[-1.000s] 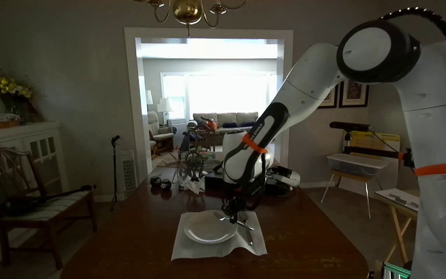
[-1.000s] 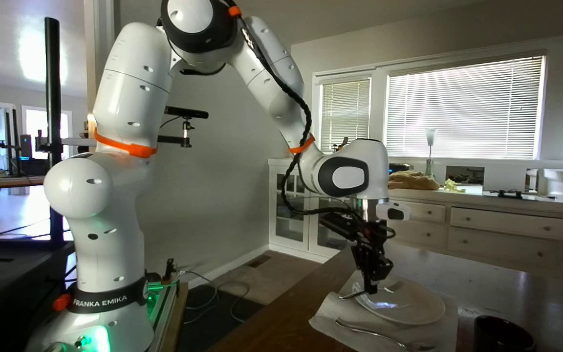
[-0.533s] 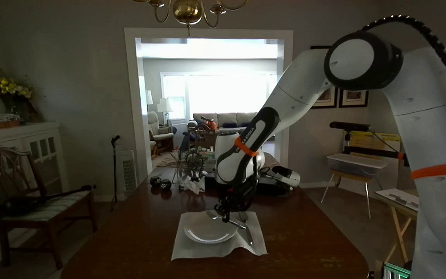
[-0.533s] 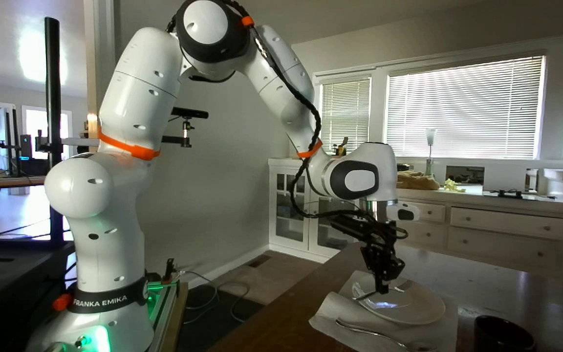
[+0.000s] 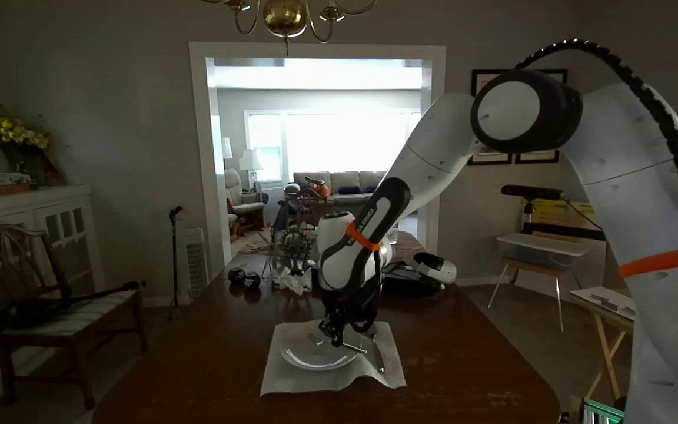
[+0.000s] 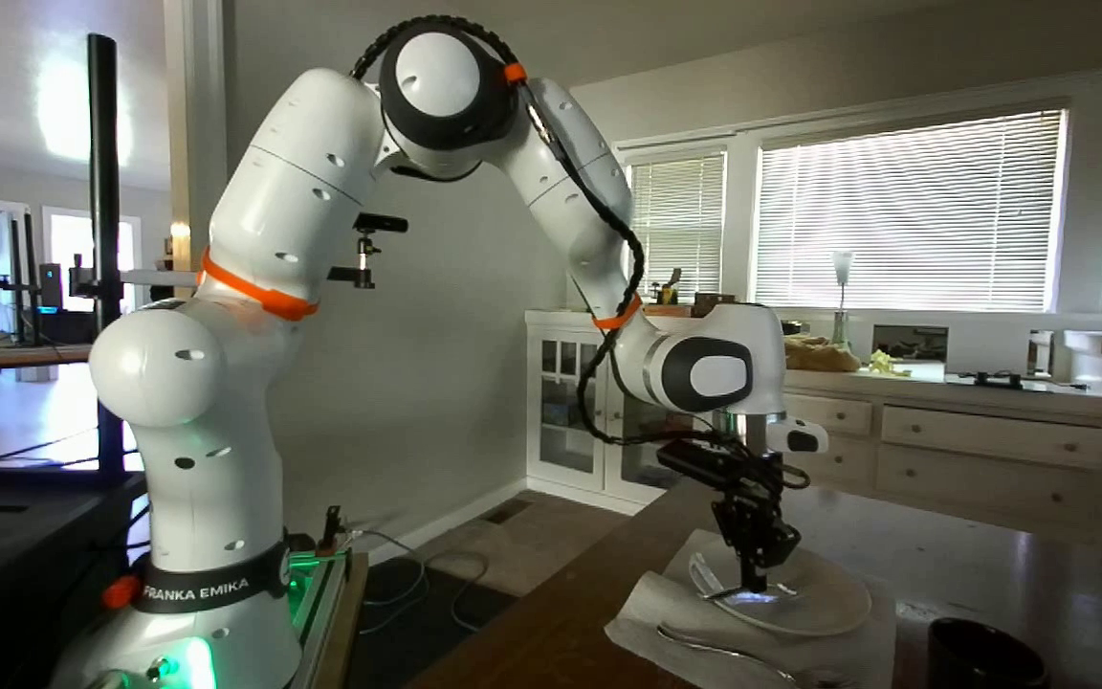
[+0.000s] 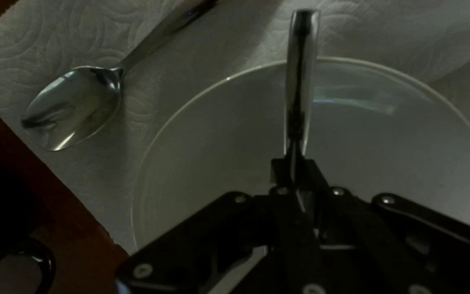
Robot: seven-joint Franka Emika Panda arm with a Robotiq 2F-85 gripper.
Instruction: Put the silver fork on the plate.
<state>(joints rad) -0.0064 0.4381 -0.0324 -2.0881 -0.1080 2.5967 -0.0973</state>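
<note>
The silver fork (image 5: 355, 348) is held over the white plate (image 5: 309, 360). My gripper (image 5: 337, 341) is shut on the fork near its middle. The fork's handle (image 7: 302, 69) points away from the jaws and reaches past the plate's rim (image 7: 190, 101) in the wrist view. The fork's head is hidden behind the gripper there. In an exterior view the gripper (image 6: 754, 584) is low over the plate (image 6: 833, 612), with the fork handle (image 6: 721, 593) out to one side. I cannot tell whether the fork touches the plate.
A spoon (image 7: 76, 108) lies on the pale paper placemat (image 7: 149, 81) beside the plate. A black mug (image 6: 981, 655) stands near the placemat. A glass vase with plants (image 5: 295, 250), dark round objects (image 5: 245, 278) and black gear (image 5: 415, 280) stand farther along the table.
The gripper has carried the fork sideways from the plate's edge toward its middle and lowered it. The plate and spoon have stayed in place.
</note>
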